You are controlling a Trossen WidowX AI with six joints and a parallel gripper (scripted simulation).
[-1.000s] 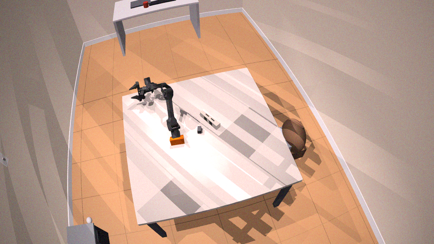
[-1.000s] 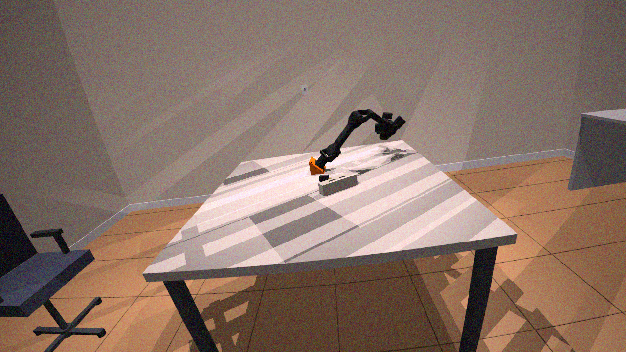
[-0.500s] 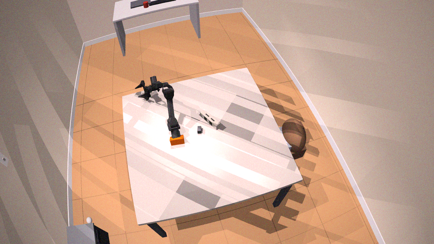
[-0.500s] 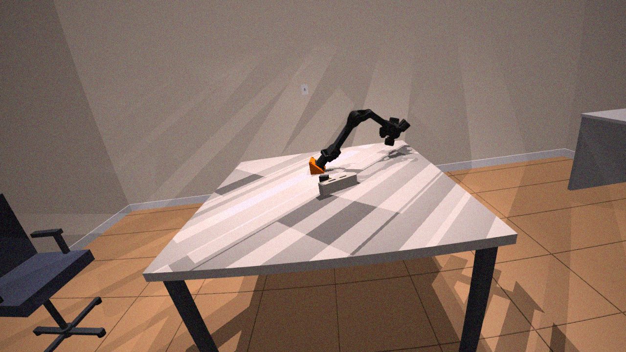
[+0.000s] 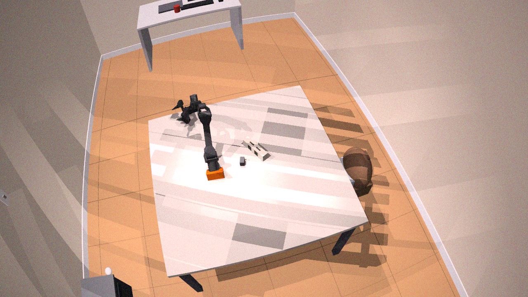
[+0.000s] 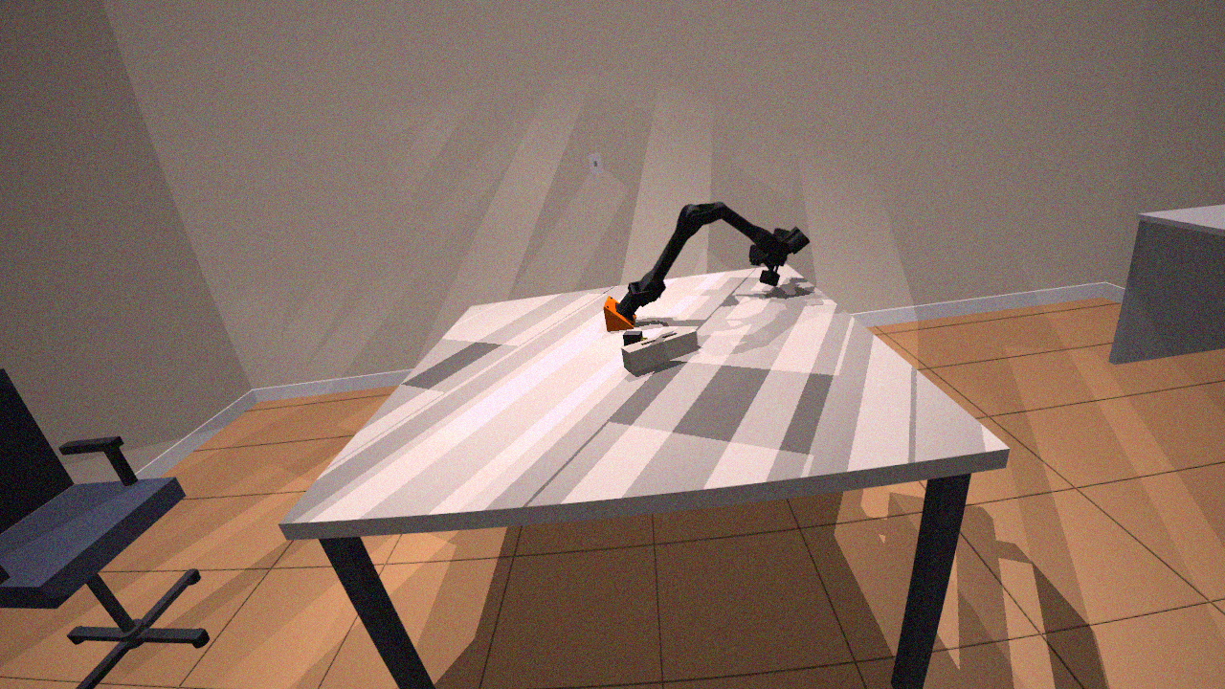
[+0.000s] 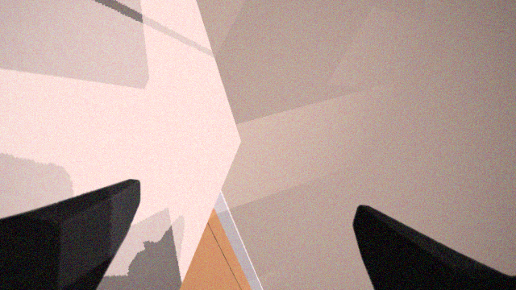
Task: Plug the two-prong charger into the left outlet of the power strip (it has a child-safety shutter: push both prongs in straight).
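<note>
The dark charger [image 5: 242, 161] [image 6: 632, 336] lies on the table between the arm's base and the power strip. In the top view its small prongs point right, toward the strip. The pale power strip [image 5: 260, 151] [image 6: 661, 350] lies at an angle, with dark outlets on its charger side; nothing is plugged in. My gripper [image 5: 175, 114] [image 6: 764, 267] [image 7: 251, 204] is open and empty. It hangs above the table's far left corner in the top view, well away from the charger and strip. The wrist view shows neither of them.
The orange arm base [image 5: 215, 173] [image 6: 614, 315] stands close beside the charger. The white table [image 5: 313, 210] [image 6: 479, 454] [image 7: 181, 105] has its edge and corner beneath the gripper. A chair [image 5: 357, 168] [image 6: 94, 514] stands at one side. A second desk [image 5: 218, 9] [image 6: 1169, 291] stands apart.
</note>
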